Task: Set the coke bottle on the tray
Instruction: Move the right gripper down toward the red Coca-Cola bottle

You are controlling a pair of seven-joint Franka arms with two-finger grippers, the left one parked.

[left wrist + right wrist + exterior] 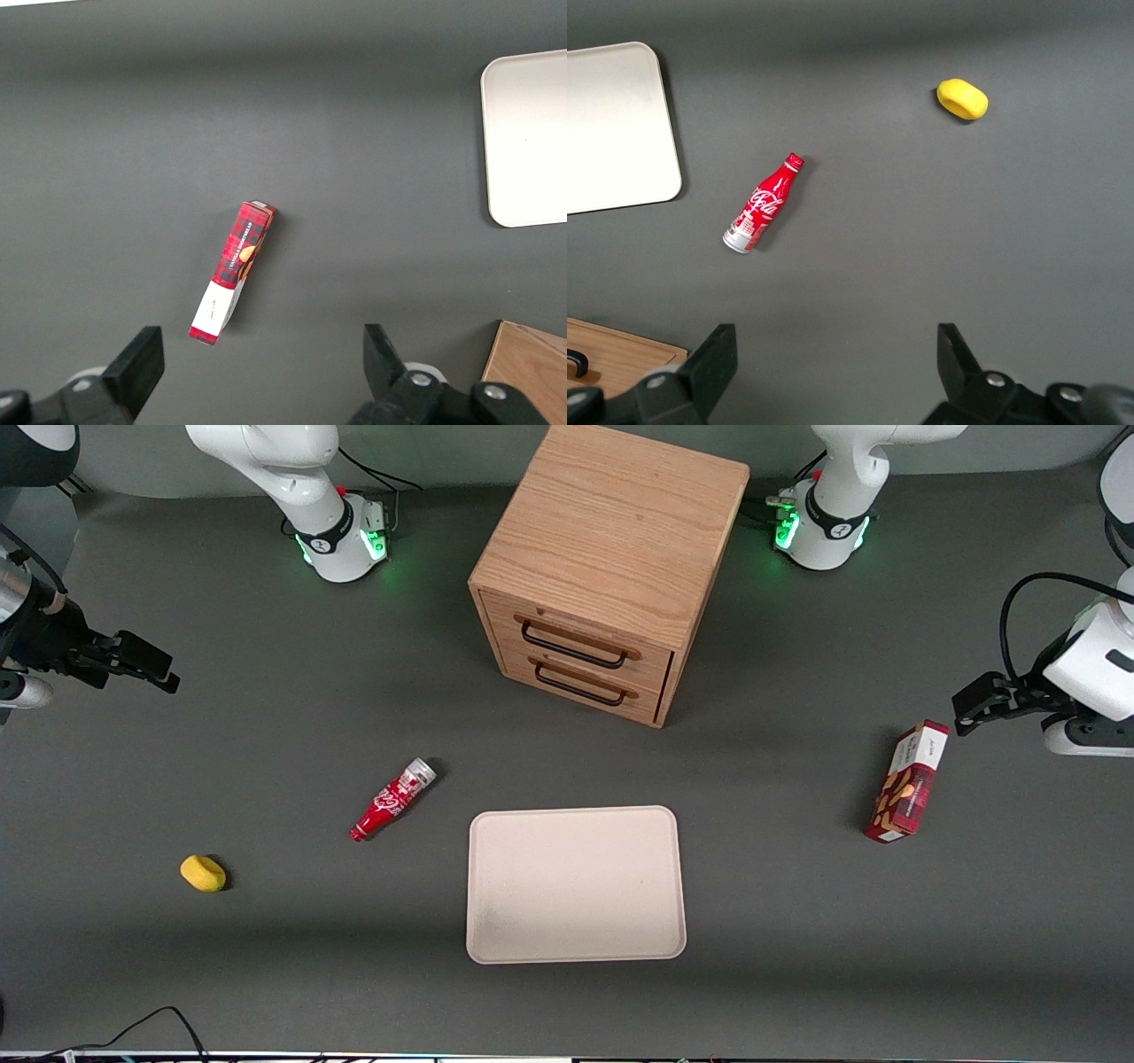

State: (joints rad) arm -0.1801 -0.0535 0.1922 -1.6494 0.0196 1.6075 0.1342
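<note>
The coke bottle [392, 800] is small, slim and red with white script. It lies on its side on the grey table, silver base toward the cabinet, red cap toward the front camera. It also shows in the right wrist view [762, 204]. The cream-beige tray [576, 884] lies flat and empty beside the bottle, nearer the front camera; its corner shows in the right wrist view [620, 133]. My right gripper [146, 665] hangs open and empty above the table at the working arm's end, well apart from the bottle. Its fingers [713, 359] stand wide apart.
A wooden drawer cabinet [602, 567] with two black-handled drawers stands farther from the front camera than the tray. A yellow lump [203, 872] lies toward the working arm's end. A red-and-white snack box [908, 782] lies toward the parked arm's end.
</note>
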